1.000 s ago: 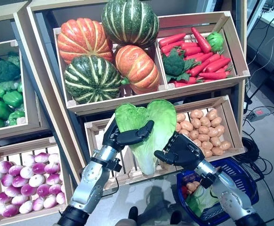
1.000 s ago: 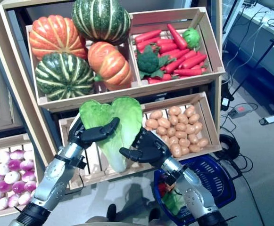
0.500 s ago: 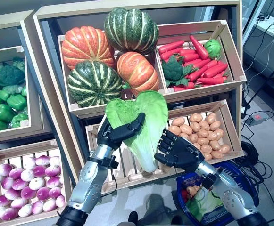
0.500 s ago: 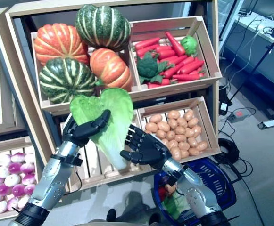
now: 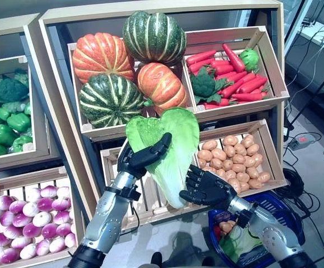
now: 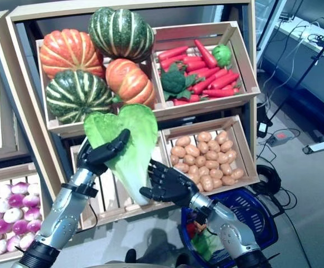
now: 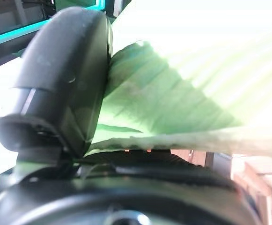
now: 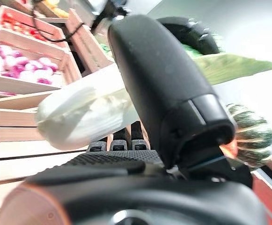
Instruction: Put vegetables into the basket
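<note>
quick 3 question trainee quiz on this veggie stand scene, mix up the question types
1. True or false: the left hand is curled round the big pale-green cabbage leaf.
2. Which crate sits right of the cabbage? A) orange-brown potatoes B) purple onions C) green peppers
3. Fill in: the blue plastic basket is below the ___ hand.

Key: 1 true; 2 A; 3 right

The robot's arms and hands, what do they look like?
Both arms are silver-grey metal with rounded, segmented shells and a dark band at the wrist. The left robot hand and the right robot hand are matte black, with jointed fingers and a ribbed, textured palm surface. The right forearm carries small dark fittings near the wrist.
</note>
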Controlling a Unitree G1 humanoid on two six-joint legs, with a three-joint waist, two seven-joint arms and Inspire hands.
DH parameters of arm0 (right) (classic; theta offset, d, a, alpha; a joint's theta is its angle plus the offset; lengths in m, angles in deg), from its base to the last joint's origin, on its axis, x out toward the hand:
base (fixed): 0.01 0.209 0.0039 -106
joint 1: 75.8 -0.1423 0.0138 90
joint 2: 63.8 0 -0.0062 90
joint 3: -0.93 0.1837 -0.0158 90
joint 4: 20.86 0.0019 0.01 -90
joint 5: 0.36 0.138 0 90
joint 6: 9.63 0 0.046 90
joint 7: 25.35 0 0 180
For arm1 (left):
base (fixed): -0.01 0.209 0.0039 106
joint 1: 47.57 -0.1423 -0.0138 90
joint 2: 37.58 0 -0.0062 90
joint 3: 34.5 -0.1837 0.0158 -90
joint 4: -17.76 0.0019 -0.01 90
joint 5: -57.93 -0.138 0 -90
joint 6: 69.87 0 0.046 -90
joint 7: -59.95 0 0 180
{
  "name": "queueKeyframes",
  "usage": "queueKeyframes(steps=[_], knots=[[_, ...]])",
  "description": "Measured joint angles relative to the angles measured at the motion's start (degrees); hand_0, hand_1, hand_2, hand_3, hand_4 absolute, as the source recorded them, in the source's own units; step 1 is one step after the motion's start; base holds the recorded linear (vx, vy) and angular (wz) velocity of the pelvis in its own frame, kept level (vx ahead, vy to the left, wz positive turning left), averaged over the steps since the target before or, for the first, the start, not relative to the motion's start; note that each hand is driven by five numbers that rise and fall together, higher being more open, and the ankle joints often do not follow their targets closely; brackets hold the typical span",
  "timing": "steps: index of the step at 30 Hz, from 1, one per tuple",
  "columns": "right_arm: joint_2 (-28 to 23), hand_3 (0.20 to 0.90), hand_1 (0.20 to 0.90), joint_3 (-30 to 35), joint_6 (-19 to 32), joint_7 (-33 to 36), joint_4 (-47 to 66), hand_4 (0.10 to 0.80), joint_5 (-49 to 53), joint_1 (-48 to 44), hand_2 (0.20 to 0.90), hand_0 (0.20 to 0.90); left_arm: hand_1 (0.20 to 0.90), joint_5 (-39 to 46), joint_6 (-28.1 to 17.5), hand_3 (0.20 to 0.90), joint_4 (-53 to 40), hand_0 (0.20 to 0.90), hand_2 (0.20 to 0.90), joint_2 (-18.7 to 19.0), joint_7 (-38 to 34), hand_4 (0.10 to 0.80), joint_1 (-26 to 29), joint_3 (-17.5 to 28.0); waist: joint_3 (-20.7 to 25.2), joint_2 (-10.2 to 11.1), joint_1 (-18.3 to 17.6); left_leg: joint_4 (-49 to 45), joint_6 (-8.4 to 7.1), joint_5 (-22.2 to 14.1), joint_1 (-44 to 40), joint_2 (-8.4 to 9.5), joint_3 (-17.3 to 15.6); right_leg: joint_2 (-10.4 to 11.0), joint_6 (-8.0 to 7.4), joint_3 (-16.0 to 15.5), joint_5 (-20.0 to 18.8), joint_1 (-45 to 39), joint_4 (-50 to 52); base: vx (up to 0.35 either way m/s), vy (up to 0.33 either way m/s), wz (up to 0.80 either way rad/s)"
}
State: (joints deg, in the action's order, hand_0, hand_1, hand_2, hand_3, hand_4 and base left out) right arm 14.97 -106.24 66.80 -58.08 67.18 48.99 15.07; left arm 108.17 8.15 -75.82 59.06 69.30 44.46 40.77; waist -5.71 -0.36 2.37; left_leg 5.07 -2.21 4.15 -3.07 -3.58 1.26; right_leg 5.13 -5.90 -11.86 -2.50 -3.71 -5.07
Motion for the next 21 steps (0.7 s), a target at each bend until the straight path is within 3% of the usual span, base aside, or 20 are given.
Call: queueKeyframes(steps=[21], knots=[[-5.6, 0.9, 0.9, -10.5, -7.4, -3.3, -0.8, 0.8, -7.0, -1.9, 0.9, 0.9, 0.3, 0.2, 5.9, 0.3, -6.5, 0.3, 0.3, 3.9, 10.6, 0.4, 0.1, -8.7, 2.7, -0.1, -0.2, 0.0, 0.22, -0.2, -0.1, 0.12, -0.2, 0.1, -0.05, 0.4, 0.0, 0.1, 0.0, 0.0, 0.0, 0.0]])
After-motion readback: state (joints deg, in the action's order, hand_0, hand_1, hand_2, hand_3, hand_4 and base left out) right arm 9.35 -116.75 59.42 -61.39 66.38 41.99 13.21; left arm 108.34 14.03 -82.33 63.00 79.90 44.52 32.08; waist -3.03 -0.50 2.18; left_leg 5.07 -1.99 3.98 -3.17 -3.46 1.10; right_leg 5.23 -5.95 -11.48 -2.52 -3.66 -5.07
